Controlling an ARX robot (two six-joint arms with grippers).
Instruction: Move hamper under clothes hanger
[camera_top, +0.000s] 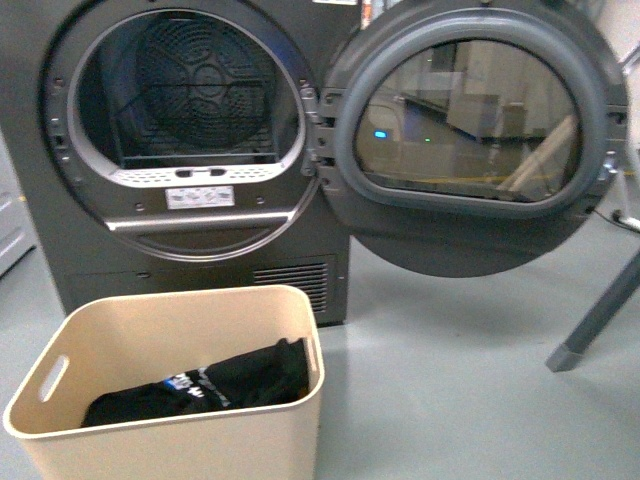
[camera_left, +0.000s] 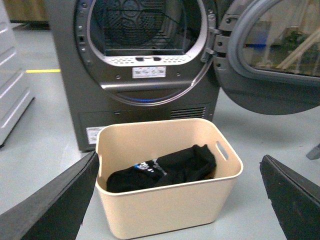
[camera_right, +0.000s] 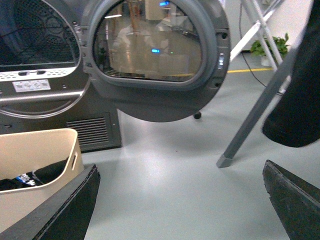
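The beige hamper stands on the grey floor in front of the open dryer, holding a black garment. In the left wrist view the hamper sits between and just beyond my left gripper, which is open with both fingers clear of its walls. My right gripper is open over bare floor, with the hamper off to one side. Only one angled dark grey leg of the clothes hanger shows at the right. That leg slants up in the right wrist view too; the bar is out of view.
A dark grey dryer stands behind the hamper, its round door swung open to the right. A black garment hangs by the hanger leg. White rack legs and a plant stand further back.
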